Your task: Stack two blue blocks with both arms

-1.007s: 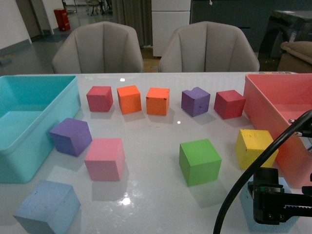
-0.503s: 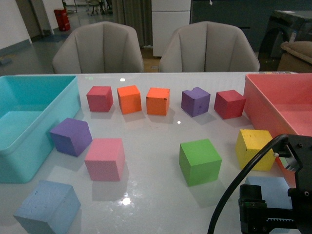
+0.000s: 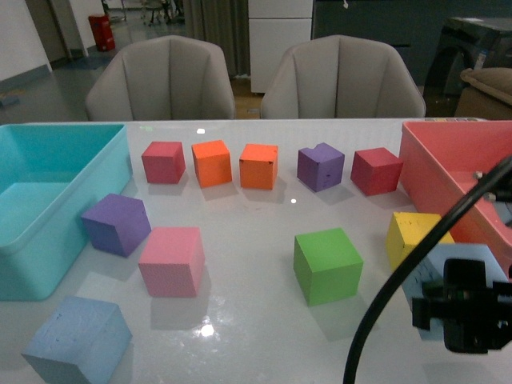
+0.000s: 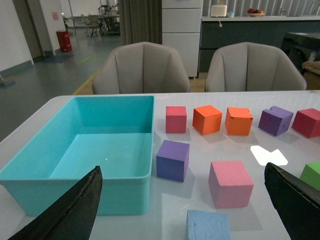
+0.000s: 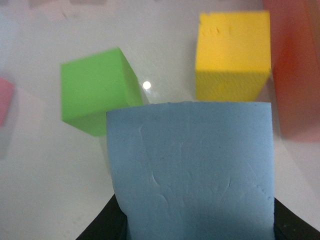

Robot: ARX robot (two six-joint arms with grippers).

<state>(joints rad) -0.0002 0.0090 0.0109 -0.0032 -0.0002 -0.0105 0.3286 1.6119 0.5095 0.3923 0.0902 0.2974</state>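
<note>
Your right tool [image 3: 464, 310] pinches one blue block [image 3: 458, 268] near the yellow cube [image 3: 410, 230]. Your left tool [image 4: 182, 169] stands spread, and the second blue block [image 3: 78, 336] lies on the worktop [image 3: 256, 240].

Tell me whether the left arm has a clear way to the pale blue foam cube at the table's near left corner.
Probably yes. The pale blue foam cube lies just ahead of the open left gripper, nothing between them; the pink foam cube and turquoise plastic bin stand clear of it.
</note>
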